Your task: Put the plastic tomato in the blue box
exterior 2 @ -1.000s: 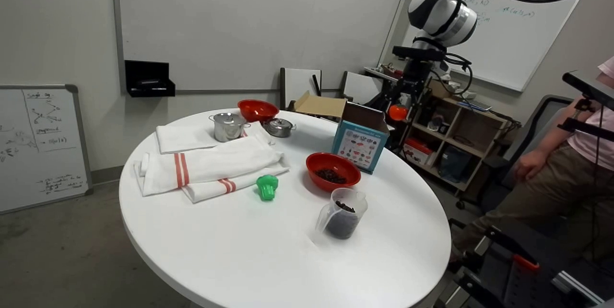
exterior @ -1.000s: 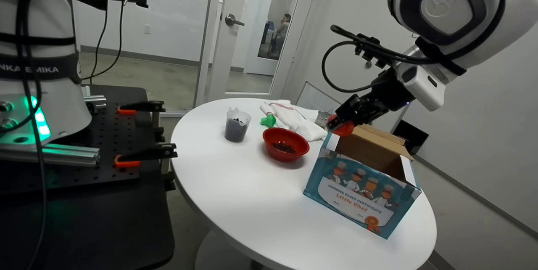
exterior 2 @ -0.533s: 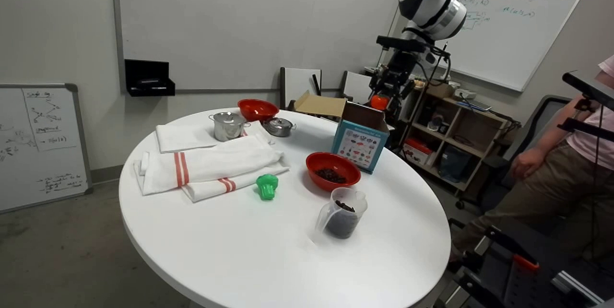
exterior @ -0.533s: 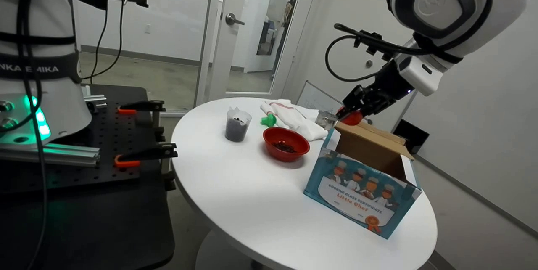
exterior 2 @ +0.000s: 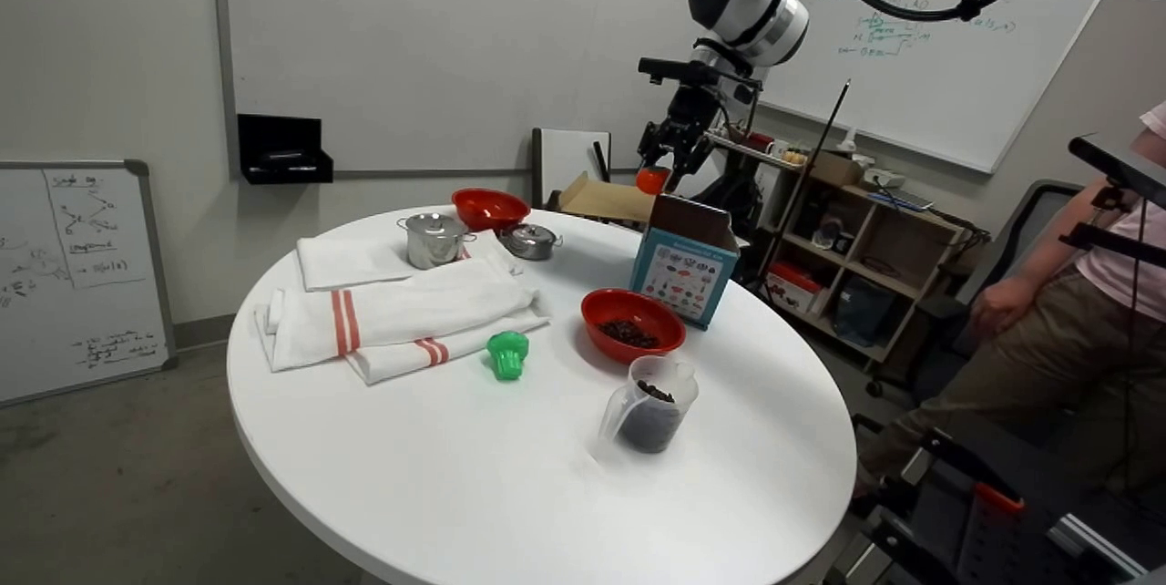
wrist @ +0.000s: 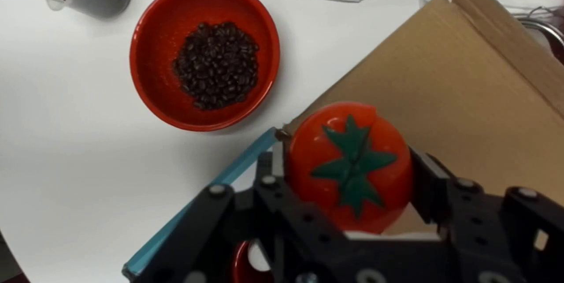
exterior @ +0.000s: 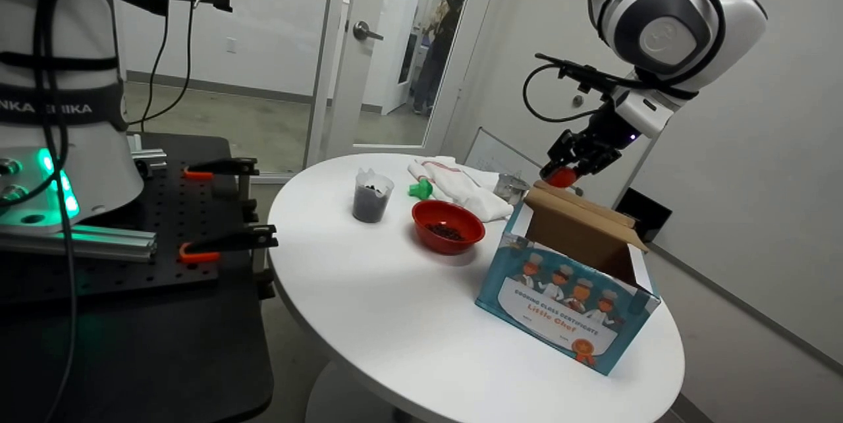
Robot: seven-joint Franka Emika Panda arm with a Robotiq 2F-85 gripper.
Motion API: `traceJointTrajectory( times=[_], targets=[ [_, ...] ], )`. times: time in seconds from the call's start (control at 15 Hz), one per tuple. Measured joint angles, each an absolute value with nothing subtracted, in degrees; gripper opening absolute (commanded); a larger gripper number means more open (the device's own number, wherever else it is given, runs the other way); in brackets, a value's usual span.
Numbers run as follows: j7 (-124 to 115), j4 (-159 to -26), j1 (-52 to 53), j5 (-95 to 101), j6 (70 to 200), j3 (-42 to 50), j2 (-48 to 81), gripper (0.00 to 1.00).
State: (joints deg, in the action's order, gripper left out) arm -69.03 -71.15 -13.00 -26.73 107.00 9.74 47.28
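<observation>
- Wrist view and both exterior views point, as I judge, to the carrying step, with the drop into the blue box (exterior: 566,298) not yet made; the next move likely calls for a shift off the cardboard flap (wrist: 440,84) to above the blue box's middle, then lowering and letting go.
- Table (exterior 2: 437,476): one, round and white, under the blue box.
- White cloths (exterior 2: 410,312): folded and overlapping, apart from the blue box; I cannot count them surely.
- Blue box: one, its flap raised along one side.
- Pincer (wrist: 350,168): one, over the flap side of the blue box, its jaws pressed to the tomato (exterior: 562,177) from both sides and parted only by its breadth.
- Red bowls in sight: two, the bean bowl (wrist: 161,62) near the blue box and the far bowl (exterior 2: 490,211) well apart from it.
- Steel pots: two, the tall pot (exterior 2: 435,246) and the low pot (exterior 2: 530,242), both apart from the blue box.
- Measuring cup (exterior 2: 647,430): one, farther from the blue box than the bean bowl.
- Tomato: one, aloft above the blue box's flap side, not inside; whether it touches the flap I cannot tell.
- Green toy vegetable (exterior 2: 507,355): one, well apart from the blue box.
- Beans (wrist: 220,67): too many to count.
</observation>
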Motion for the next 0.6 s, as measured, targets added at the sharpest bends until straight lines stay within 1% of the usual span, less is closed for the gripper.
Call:
traceJointTrajectory(
  times=[0.33, 0.6],
  targets=[
    [-73.87, -60.18, -16.49, -26.58, 103.28, 9.71, 54.82, 0.38],
    [-75.25, -54.71, -19.76, -26.50, 99.38, 9.17, 58.58, 0.38]
  ],
)
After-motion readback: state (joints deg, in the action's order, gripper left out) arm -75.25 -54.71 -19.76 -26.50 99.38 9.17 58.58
